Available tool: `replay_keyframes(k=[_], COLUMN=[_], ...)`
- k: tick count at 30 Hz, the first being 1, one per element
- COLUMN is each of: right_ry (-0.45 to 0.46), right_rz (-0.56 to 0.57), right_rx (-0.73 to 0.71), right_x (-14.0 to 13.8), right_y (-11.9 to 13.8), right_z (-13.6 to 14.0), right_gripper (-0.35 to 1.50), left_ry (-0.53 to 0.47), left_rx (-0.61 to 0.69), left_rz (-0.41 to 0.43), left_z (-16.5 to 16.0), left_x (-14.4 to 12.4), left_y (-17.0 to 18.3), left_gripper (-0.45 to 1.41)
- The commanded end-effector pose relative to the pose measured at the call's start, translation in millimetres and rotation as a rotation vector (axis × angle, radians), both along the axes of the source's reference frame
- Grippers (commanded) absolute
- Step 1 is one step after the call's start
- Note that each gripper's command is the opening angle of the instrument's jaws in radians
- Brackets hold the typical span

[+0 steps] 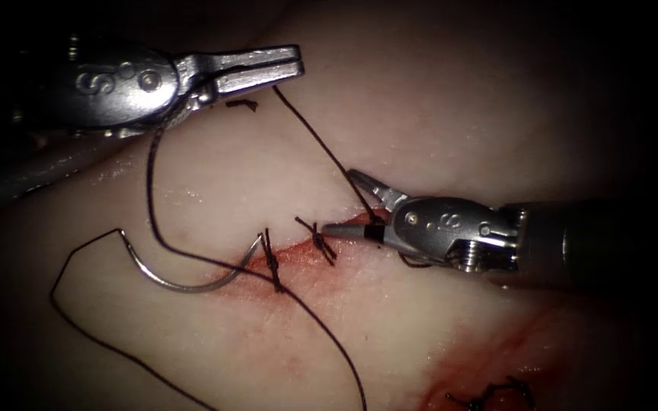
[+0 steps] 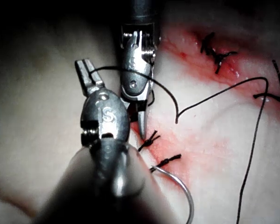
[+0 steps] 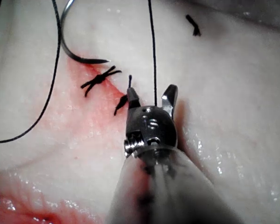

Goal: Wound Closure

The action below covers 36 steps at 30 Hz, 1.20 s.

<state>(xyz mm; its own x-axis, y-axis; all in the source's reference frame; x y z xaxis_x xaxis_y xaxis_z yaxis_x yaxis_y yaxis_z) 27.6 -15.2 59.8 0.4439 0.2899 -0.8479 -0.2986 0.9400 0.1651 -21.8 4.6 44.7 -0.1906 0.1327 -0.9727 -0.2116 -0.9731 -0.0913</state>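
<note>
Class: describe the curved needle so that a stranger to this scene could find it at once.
Start at the red cut across the pale tissue and follow it to its left end. There the needle lies loose on the surface, held by neither claw. Unlike the dark thread and the knotted stitches beside it, it is a shiny metal arc.

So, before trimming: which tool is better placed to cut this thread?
Right tool, likely: its open jaws straddle the thread the left tool holds taut. Needle lies free on tissue, left of cut.
</note>
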Motion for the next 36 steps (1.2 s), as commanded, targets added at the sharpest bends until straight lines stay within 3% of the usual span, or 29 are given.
replay_keyframes(k=[1, 12, 15, 16, 17, 18, 27, 28, 29, 30, 31, 35, 36], right_ry=[-0.001, -0.030, -0.032, -0.032, -0.033, -0.035, -0.031, -0.019, -0.019, 0.018, 0.024, 0.000, 0.000], right_rz=[-0.007, -0.011, -0.013, -0.013, -0.025, -0.038, -0.085, -0.079, -0.079, -0.041, -0.028, 0.014, 0.014], right_rx=[-0.009, -0.017, -0.024, -0.026, -0.030, -0.032, -0.034, -0.032, -0.032, -0.019, -0.024, -0.030, -0.030], right_x=[1.5, 2.7, 2.8, 2.8, 2.9, 2.9, 1.3, 0.9, 0.9, -0.6, -1.5, -7.0, -7.0], right_y=[-0.1, 0.8, 0.8, 0.7, 0.5, 0.3, 0.0, 0.0, 0.0, 0.3, 0.5, 1.4, 1.4], right_z=[0.6, 1.9, 2.1, 2.2, 2.4, 2.5, 2.4, 2.1, 2.1, 1.1, 0.5, -2.4, -2.4], right_gripper=[1.16, 1.10, 0.81, 0.49, -0.11, -0.35, -0.35, 0.02, 0.02, 1.04, 1.23, 1.28, 1.28], left_ry=[-0.003, -0.012, -0.014, -0.013, -0.014, -0.014, -0.015, -0.019, -0.019, -0.025, -0.033, -0.046, -0.046], left_rx=[0.000, -0.001, -0.001, -0.006, -0.006, -0.006, -0.015, -0.017, -0.017, -0.023, -0.029, -0.040, -0.040], left_rz=[0.001, 0.001, 0.002, 0.004, 0.004, 0.004, 0.004, 0.005, 0.005, 0.006, 0.008, 0.021, 0.021], left_z=[0.5, -0.1, -0.2, -0.3, -0.4, -0.5, -2.1, -2.4, -2.4, -2.8, -3.1, -3.8, -3.8], left_x=[-0.8, -1.0, -1.1, -1.1, -1.1, -1.1, -1.5, -1.8, -1.8, -2.3, -2.8, -5.1, -5.1], left_y=[-0.2, -0.8, -0.9, -0.9, -1.0, -1.1, -2.7, -3.2, -3.2, -4.1, -4.8, -6.8, -6.8], left_gripper=[-0.45, -0.45, -0.45, -0.45, -0.45, -0.45, -0.45, -0.45, -0.45, -0.45, -0.45, -0.45, -0.45])
